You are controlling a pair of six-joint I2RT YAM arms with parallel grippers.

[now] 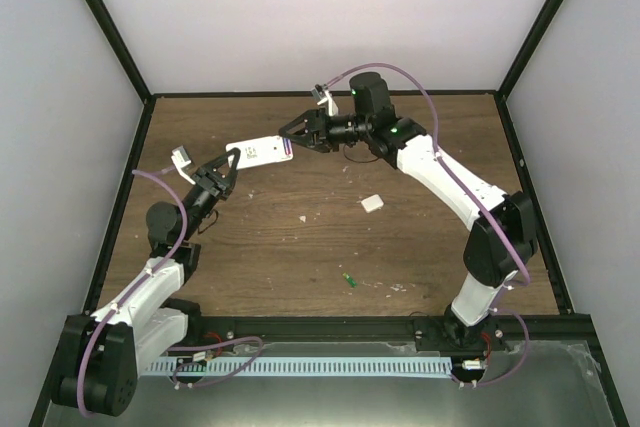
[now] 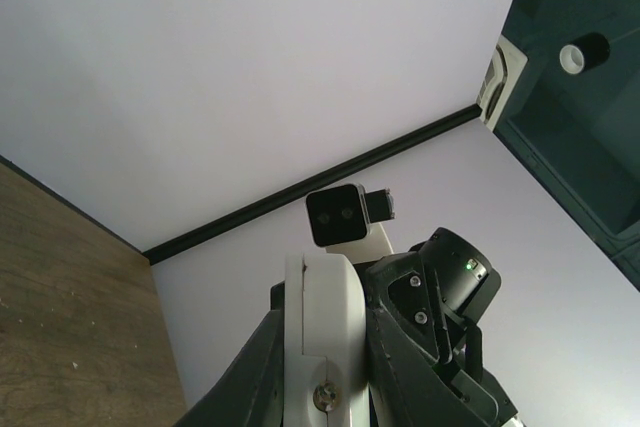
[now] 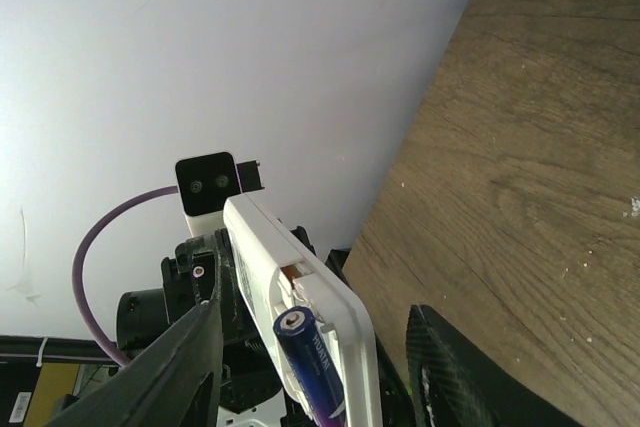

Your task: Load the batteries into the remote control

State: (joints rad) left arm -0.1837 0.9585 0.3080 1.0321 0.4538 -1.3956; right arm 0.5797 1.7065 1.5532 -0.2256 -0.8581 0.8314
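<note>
We see the small white flat plastic remote control (image 1: 258, 150) held up off the brown wooden table (image 1: 300, 247), its long axis running straight from one arm to the other. The left gripper (image 1: 233, 160) is clamped on one end of the remote. At the opposite end the right gripper (image 1: 290, 139) has its jaws apart, with its dark fingers (image 3: 185, 367) standing clear on either side of the remote and touching nothing. Between them the slim purple-blue battery (image 3: 308, 362) lies against the remote's open bay, parallel to the remote's length, with its capped end showing. We judge the right arm far the nearer to press it home, along the remote's own axis. We cannot tell whether it is fully seated. The tiny green battery (image 1: 349, 280) lies on the table well apart from the remote, toward the arm bases. The small white square piece (image 1: 372, 204) lies between that battery and the remote. White lettering runs along the purple-blue battery, but we cannot read it. The dark marks on the remote's face are likewise too small to read.
</note>
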